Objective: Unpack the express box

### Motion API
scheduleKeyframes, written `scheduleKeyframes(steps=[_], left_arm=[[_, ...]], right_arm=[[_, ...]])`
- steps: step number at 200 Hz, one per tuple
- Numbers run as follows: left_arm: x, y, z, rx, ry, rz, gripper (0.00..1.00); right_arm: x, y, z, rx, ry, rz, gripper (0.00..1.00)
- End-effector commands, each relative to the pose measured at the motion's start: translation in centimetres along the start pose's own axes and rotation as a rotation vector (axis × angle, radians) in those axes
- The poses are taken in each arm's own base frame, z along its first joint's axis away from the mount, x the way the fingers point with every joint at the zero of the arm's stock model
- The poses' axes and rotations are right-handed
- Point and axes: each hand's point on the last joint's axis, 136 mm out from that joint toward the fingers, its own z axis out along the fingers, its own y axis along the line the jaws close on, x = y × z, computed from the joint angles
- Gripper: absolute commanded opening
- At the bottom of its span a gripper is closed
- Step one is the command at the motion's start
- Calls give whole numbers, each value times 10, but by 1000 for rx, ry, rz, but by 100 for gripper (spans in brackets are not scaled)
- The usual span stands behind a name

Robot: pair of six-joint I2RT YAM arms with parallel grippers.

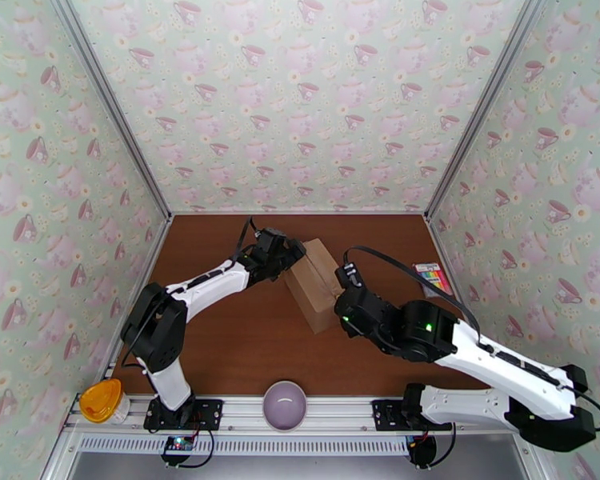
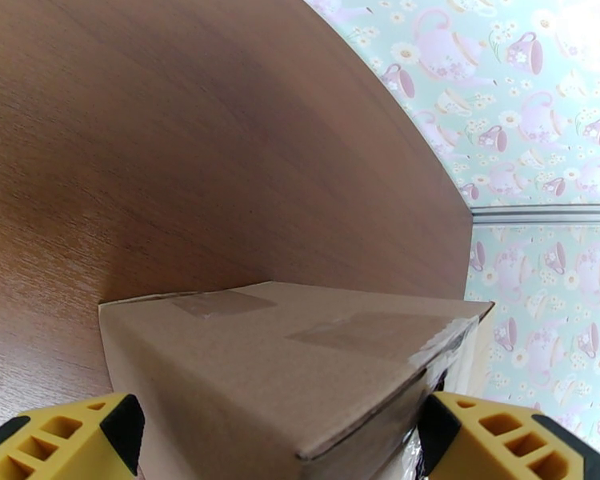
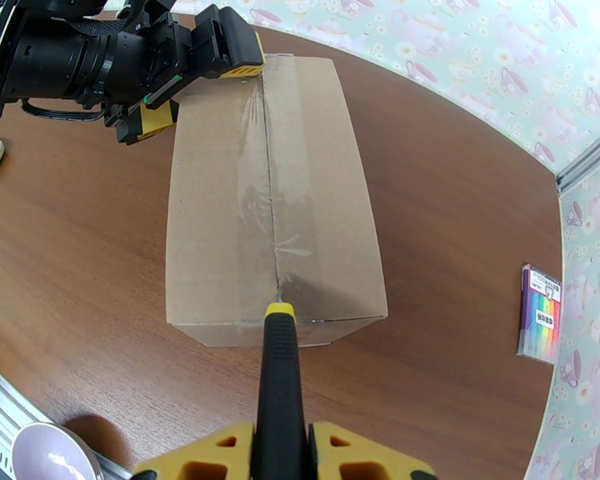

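Top external view: the express box (image 1: 314, 278) lies closed at the middle of the brown worktop (image 1: 236, 346), its flaps down and a strip of clear tape along the top seam. The left arm (image 1: 208, 283) reaches in from 7 o'clock to the box's end at 11 o'clock. The right arm (image 1: 492, 358) comes from 5 o'clock to the box's side at 3 o'clock.

Left wrist view: the left jaws are spread wide and straddle a top corner of the box, with one of the yellow fingertips (image 2: 68, 442) on each side. I cannot tell whether they press the cardboard.

Right wrist view: the right jaws are clenched on a black tool (image 3: 280, 386) with a yellow tip. The tip sits at the box's edge at 6 o'clock, right where the taped seam ends. At the end at 12 o'clock the left jaws sit over the box's corner.

A lilac bowl (image 1: 285, 404) stands at 6 o'clock by the rail between the arm bases. An orange object (image 1: 100, 399) sits at the corner at 7 o'clock. A flat pack of coloured pens (image 1: 433, 278) lies at 3 o'clock near the wall, well apart from the box.
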Motion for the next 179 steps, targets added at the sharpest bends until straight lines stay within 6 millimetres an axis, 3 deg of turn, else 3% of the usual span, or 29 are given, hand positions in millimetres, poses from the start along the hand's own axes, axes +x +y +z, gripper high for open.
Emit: scheduleKeyframes(steps=[1, 123, 179], left_arm=[[-9, 61, 15, -210, -33, -31, 96], [-9, 62, 15, -215, -39, -33, 96], [-10, 62, 15, -215, -40, -36, 96]], right_arm=[[20, -9, -8, 6, 79, -37, 0], [17, -10, -15, -4, 66, -28, 0], [31, -9, -6, 8, 102, -36, 0]])
